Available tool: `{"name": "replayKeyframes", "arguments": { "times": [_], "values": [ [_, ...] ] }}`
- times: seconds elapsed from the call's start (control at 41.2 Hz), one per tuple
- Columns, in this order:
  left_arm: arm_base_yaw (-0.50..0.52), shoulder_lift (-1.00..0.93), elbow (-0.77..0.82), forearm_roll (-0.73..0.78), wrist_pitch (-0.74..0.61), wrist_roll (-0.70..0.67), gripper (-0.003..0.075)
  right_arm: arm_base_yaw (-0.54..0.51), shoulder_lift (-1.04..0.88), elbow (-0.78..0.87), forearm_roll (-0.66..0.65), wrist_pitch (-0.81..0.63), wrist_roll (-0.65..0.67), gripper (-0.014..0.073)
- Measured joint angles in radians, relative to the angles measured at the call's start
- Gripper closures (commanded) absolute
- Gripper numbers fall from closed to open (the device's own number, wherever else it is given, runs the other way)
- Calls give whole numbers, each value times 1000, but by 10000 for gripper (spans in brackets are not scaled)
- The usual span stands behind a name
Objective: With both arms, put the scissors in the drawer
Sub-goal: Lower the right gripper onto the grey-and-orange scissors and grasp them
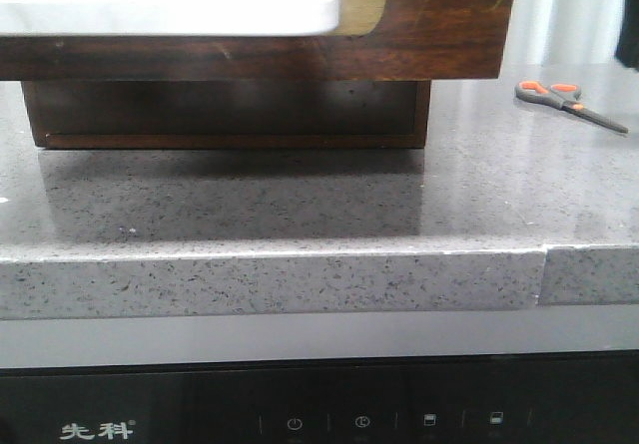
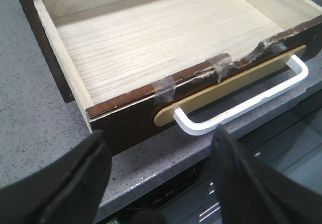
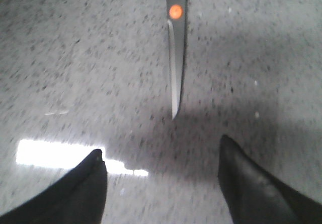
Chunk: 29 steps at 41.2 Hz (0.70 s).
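The scissors [image 1: 569, 103] lie flat on the grey speckled counter [image 1: 300, 215], well to the right of the drawer [image 1: 439, 25] and apart from it, handles toward the drawer and blades pointing away to the right. In the right wrist view the closed blades [image 3: 176, 68] and the orange pivot [image 3: 175, 11] show, tip pointing toward the right gripper [image 3: 163, 176] — its fingers [image 3: 251, 189] are spread wide and hold nothing, and the tip lies short of the gap between them, not touching either. The left gripper [image 2: 158, 171] is also wide open and empty, hovering just in front of the drawer's white handle [image 2: 241, 103]. The drawer is pulled out — its pale wood inside [image 2: 161, 43] is bare, and its front edge is chipped and patched with tape [image 2: 219, 63].
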Motion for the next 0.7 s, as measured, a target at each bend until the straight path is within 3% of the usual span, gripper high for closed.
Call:
{"name": "replayKeyframes", "arguments": {
  "times": [0.486,0.704],
  "values": [
    [0,0,0,0,0,0,451,10,346,-376,0,72,-25,120],
    [0,0,0,0,0,0,510,30,399,-438,0,84,-32,359]
  ]
}}
